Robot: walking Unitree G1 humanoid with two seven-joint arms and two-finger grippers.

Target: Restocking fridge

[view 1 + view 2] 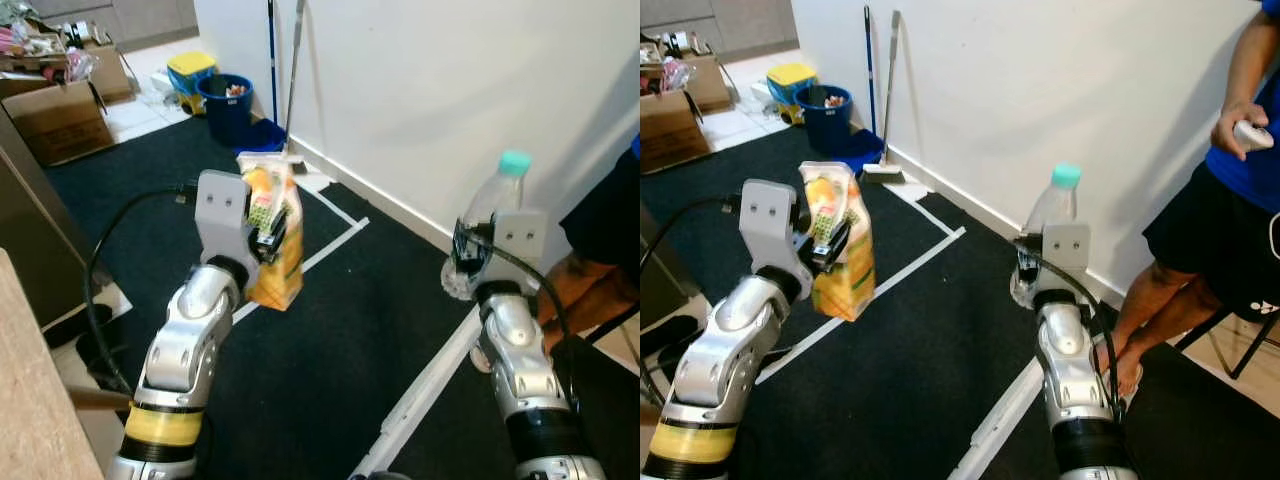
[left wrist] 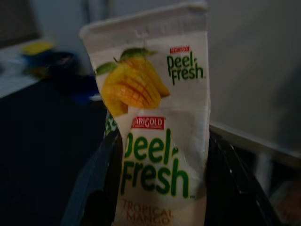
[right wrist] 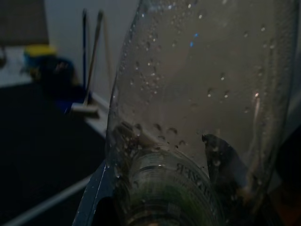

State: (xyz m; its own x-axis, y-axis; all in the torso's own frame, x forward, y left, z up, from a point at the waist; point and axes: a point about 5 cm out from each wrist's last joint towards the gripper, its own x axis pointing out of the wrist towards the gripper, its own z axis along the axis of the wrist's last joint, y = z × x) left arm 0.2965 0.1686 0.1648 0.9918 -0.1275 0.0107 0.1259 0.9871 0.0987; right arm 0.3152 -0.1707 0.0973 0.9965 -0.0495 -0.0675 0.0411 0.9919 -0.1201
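Black fingers of the left end effector (image 1: 830, 245) grip a mango juice carton (image 1: 840, 245); the right end effector (image 1: 1025, 262) grips a clear bottle (image 1: 1050, 215).

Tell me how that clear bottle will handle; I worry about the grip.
The clear bottle in the right gripper looks nearly empty, so probably light. Droplets on its wall suggest it may be slippery. Thin plastic could dent under squeeze.
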